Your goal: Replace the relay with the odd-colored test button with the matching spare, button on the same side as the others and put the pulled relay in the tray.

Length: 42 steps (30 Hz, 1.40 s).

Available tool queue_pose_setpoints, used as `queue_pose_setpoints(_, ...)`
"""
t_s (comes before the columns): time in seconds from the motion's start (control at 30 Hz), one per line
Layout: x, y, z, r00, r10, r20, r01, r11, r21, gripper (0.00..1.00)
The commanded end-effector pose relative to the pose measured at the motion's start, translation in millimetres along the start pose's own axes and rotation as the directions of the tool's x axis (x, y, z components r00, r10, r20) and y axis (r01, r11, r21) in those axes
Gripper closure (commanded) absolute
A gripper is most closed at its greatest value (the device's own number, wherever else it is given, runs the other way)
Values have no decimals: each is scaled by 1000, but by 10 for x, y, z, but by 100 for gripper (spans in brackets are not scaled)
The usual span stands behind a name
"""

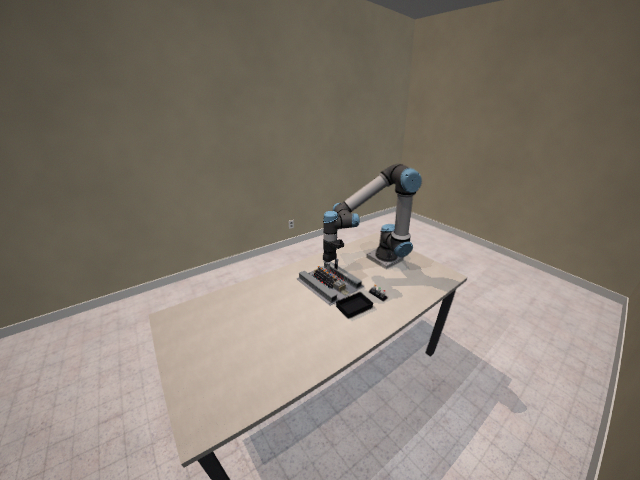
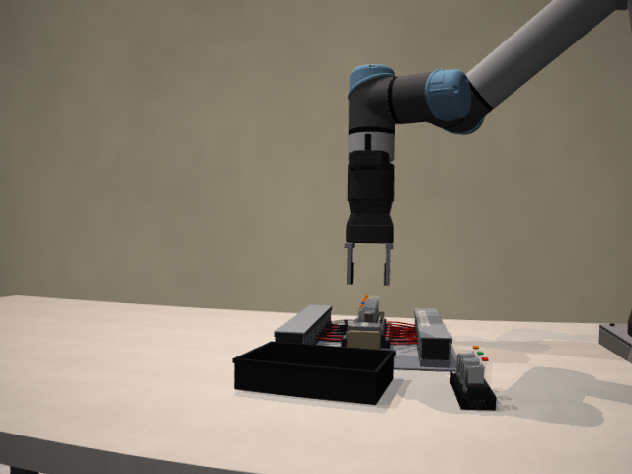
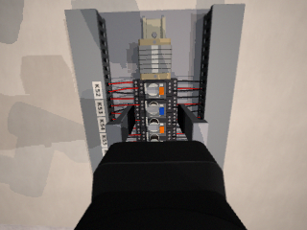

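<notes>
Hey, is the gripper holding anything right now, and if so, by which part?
Nothing is held. The gripper is open and hangs above the relay row, touching none of it.
</notes>
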<state>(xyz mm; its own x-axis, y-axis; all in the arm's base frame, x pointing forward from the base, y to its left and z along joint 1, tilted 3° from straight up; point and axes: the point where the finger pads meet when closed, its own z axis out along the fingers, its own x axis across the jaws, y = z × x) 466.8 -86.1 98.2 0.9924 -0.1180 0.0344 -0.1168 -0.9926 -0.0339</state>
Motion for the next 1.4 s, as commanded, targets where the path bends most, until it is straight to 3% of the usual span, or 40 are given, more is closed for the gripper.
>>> queue_pose_setpoints(0.0,6,0,0,1000,0,-2,0,1000,-1,0)
queue_pose_setpoints(1.37,3,38,-97,1000,0,-2,0,1000,-1,0)
